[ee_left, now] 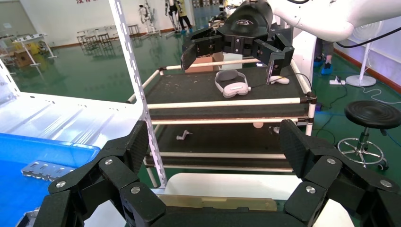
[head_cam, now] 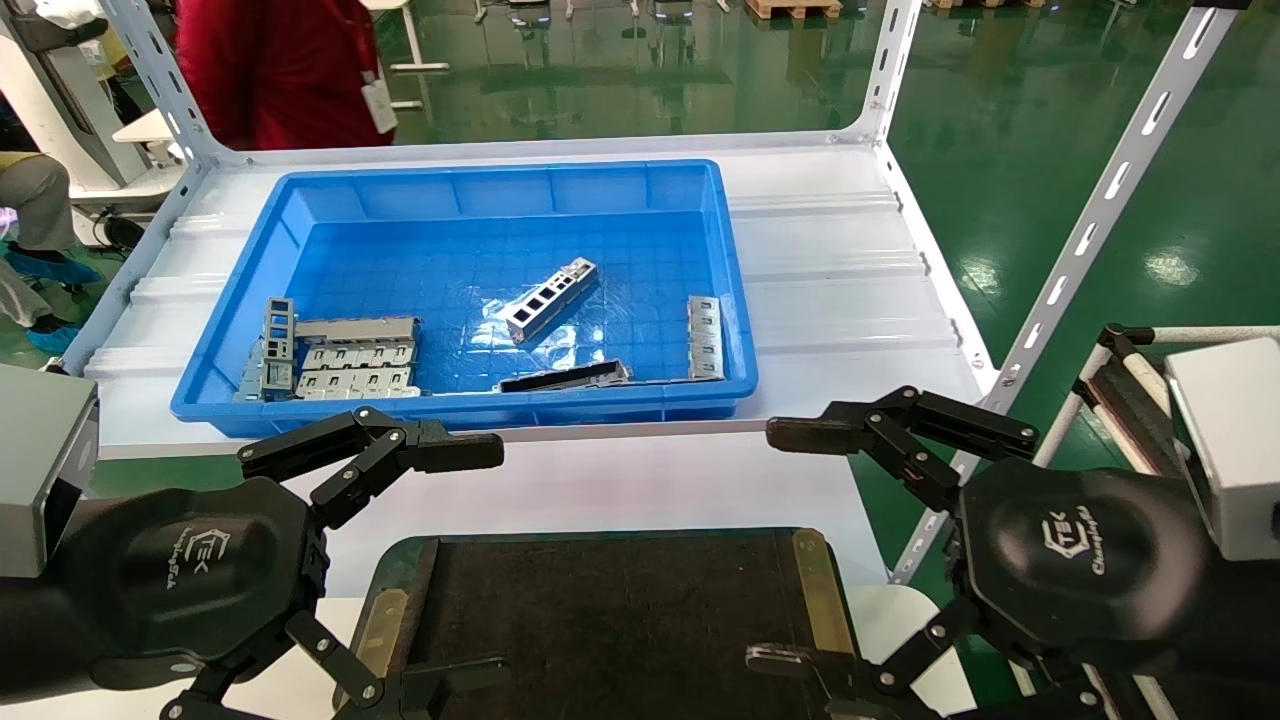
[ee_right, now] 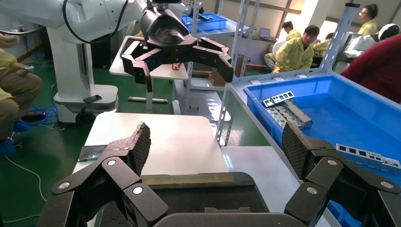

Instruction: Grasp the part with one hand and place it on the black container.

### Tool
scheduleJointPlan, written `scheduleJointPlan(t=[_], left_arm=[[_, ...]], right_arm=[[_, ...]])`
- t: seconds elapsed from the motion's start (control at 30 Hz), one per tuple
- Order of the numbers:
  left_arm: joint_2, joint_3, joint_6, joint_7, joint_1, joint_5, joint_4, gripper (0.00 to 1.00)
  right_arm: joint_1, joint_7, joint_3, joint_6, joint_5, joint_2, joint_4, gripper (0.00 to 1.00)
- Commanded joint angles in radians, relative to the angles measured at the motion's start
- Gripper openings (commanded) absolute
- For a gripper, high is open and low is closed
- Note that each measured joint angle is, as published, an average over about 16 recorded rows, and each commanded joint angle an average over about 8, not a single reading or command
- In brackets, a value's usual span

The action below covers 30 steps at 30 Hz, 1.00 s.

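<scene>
The part (head_cam: 551, 299), a small silver bracket with a row of square cut-outs, lies slanted in the middle of the blue bin (head_cam: 230, 300). The black container (head_cam: 610, 610), a flat dark tray with brass side strips, sits in front of the bin, between my two grippers. Off its left edge, my left gripper (head_cam: 480, 565) (ee_left: 215, 146) is open and empty. On the tray's right side, my right gripper (head_cam: 780, 545) (ee_right: 215, 146) is also open and empty. Both are well short of the bin. The tray's far end and a brass strip (ee_left: 213, 202) show between the jaws.
The bin also holds stacked grey plates (head_cam: 340, 360) at its left, a long dark strip (head_cam: 565, 377) near the front wall and a grey piece (head_cam: 705, 337) at its right. Slotted shelf posts (head_cam: 1090, 230) rise at the corners. A black cart (ee_left: 227, 94) stands to the right.
</scene>
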Motion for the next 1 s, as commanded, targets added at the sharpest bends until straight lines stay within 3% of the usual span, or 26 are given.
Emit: scheduleJointPlan(t=[0.03,1.0], left_arm=[[0.000,0.000,0.000,0.000,0.000,0.000,0.000,1.00],[0.000,0.000,0.000,0.000,0.000,0.000,0.000,1.00]], right_arm=[[0.000,0.000,0.000,0.000,0.000,0.000,0.000,1.00],[0.000,0.000,0.000,0.000,0.000,0.000,0.000,1.00]])
